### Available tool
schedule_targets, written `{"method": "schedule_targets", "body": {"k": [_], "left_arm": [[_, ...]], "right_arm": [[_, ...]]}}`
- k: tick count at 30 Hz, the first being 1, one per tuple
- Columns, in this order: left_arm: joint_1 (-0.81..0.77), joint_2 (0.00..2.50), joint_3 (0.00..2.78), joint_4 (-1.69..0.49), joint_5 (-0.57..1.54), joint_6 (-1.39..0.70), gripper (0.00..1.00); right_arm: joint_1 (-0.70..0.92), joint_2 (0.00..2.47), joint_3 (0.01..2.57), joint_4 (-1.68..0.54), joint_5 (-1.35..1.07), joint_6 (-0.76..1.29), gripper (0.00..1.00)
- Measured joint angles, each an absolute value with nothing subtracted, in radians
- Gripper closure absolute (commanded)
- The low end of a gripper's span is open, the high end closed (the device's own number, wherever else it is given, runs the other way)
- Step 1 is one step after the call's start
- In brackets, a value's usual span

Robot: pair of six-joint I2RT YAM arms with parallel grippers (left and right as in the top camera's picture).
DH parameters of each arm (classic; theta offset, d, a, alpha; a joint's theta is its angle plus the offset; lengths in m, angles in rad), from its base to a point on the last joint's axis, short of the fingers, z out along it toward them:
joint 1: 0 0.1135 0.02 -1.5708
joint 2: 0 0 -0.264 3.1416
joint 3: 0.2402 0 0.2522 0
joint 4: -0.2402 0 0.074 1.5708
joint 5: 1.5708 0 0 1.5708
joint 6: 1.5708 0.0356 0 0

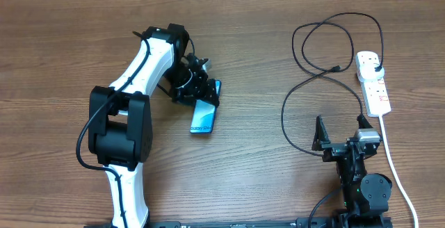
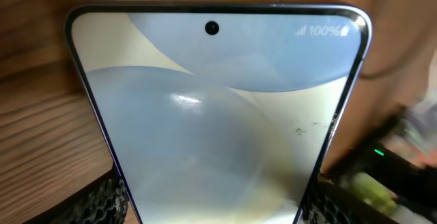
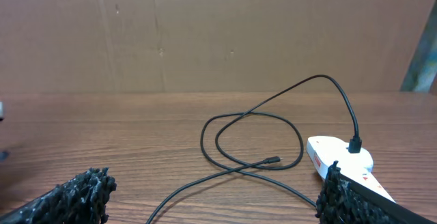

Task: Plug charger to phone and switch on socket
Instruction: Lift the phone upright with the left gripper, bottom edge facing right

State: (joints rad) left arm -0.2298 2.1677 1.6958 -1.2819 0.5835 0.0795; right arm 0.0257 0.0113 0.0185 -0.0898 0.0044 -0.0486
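Observation:
The phone (image 1: pixel 203 119) is held above the table left of centre with its light blue screen up. My left gripper (image 1: pixel 199 91) is shut on its far end. In the left wrist view the phone (image 2: pixel 218 101) fills the frame, and both fingers of the left gripper (image 2: pixel 213 207) press its side edges. The charger (image 1: pixel 327 51) lies in black loops at the right, with its connector tip (image 1: pixel 337 68) loose on the table and its plug (image 1: pixel 376 67) in the socket (image 1: pixel 375 89). My right gripper (image 1: pixel 341 136) is open and empty, near the cable. The right wrist view shows the right gripper (image 3: pixel 205 203), the tip (image 3: pixel 273 160) and the socket (image 3: pixel 339 157).
The socket's thick white cord (image 1: pixel 395 162) runs down the right side past the right arm's base. The table is bare brown wood (image 1: pixel 264 179). A brown board wall (image 3: pixel 205 33) stands behind the table in the right wrist view.

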Motion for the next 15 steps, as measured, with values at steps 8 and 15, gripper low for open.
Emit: {"method": "schedule_targets", "body": {"k": [8,15], "left_arm": [[-0.23,2.168,1.696,-1.283,0.886,0.163,0.48],[-0.23,2.168,1.696,-1.283,1.129,0.179,0.48]], "right_arm": [[0.026,0.011,0.019,-0.089,0.004,-0.049,0.0],[0.026,0.011,0.019,-0.09,0.004,-0.049,0.0]]}}
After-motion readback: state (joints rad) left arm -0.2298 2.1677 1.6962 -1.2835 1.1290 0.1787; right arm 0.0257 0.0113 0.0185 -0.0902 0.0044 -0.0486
